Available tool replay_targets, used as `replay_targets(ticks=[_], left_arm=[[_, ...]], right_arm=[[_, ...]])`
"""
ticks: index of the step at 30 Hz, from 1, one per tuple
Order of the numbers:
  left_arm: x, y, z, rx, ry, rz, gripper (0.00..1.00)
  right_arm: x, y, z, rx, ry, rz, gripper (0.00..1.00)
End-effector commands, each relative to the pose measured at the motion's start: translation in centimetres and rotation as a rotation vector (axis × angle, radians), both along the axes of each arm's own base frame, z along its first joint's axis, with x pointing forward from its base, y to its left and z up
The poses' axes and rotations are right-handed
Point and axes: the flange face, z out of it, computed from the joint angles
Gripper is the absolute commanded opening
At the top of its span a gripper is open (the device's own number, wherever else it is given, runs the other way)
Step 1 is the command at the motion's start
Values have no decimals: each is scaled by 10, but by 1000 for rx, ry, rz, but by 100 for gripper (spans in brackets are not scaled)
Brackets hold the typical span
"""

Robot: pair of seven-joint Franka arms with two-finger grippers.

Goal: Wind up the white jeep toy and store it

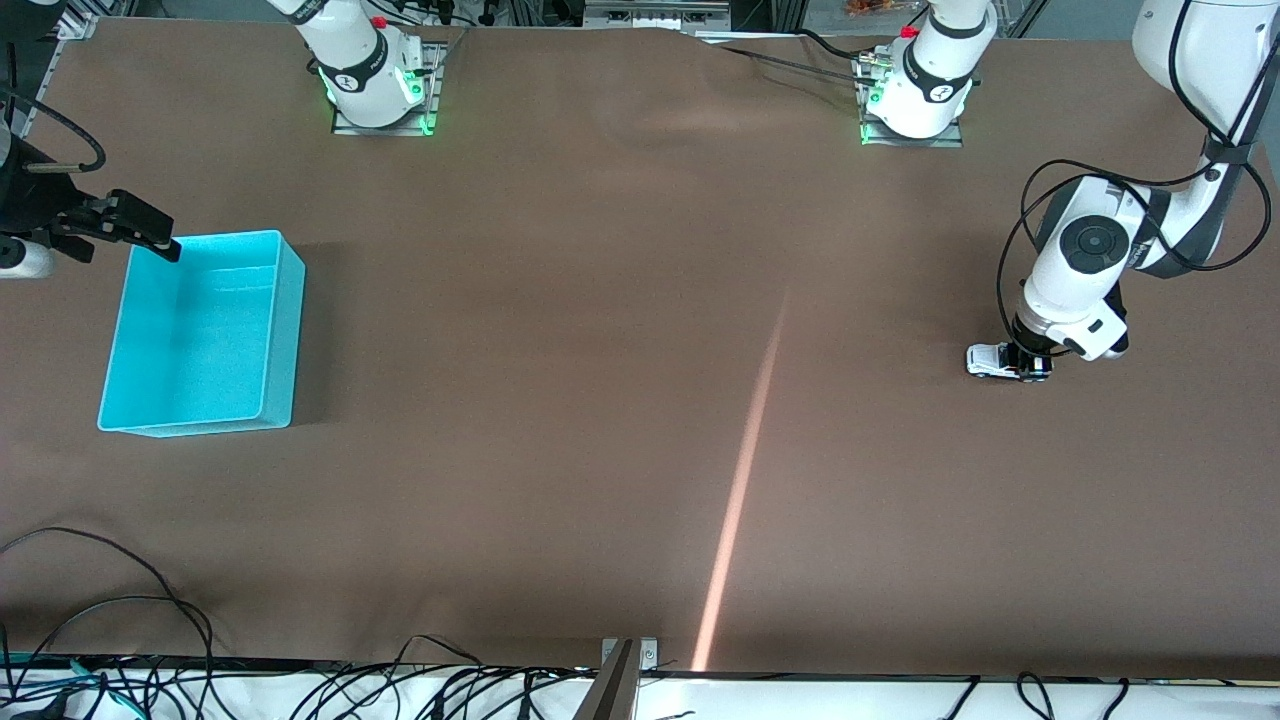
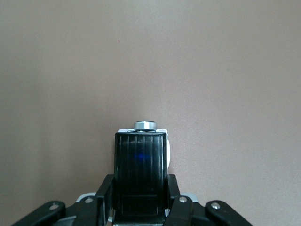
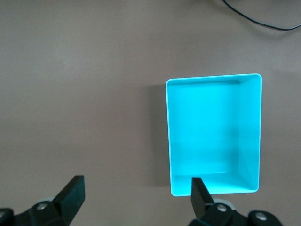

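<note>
Down at the left arm's end of the desk (image 1: 600, 400), the white jeep toy (image 1: 990, 359) sits on the brown surface with the left pincer (image 1: 1030, 360) lowered onto it, its fingers (image 2: 106, 195) flanking the black roof, though contact cannot be told. Well apart, the right pincer (image 1: 125, 228) waits with fingers spread wide over an edge of the cyan bin (image 1: 285, 330).

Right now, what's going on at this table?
The left hand is down at the white jeep toy, which sits on the table toward the left arm's end, its fingers on either side of the car. The right hand waits open over the edge of the empty cyan bin.
</note>
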Motion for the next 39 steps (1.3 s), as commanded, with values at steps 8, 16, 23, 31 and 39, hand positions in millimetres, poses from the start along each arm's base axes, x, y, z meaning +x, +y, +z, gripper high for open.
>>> replay_targets(ticks=[8,16,23,31,39], left_arm=[[33,22,4,3,-62,19,100],[39,30,35,71,-7,-65,100],[40,37,76,91,57,-188,100],[55,52,140,9,133,-313,100],[82,45,214,-84,164,-495,100]], right_arm=[[-2,-2,3,-11,4,-6,100],[-2,-3,1,-11,7,-8,100],[-1,-5,0,-11,10,-12,100],[-1,-5,0,-11,8,-12,100],[-1,-6,0,-11,10,-14,100]])
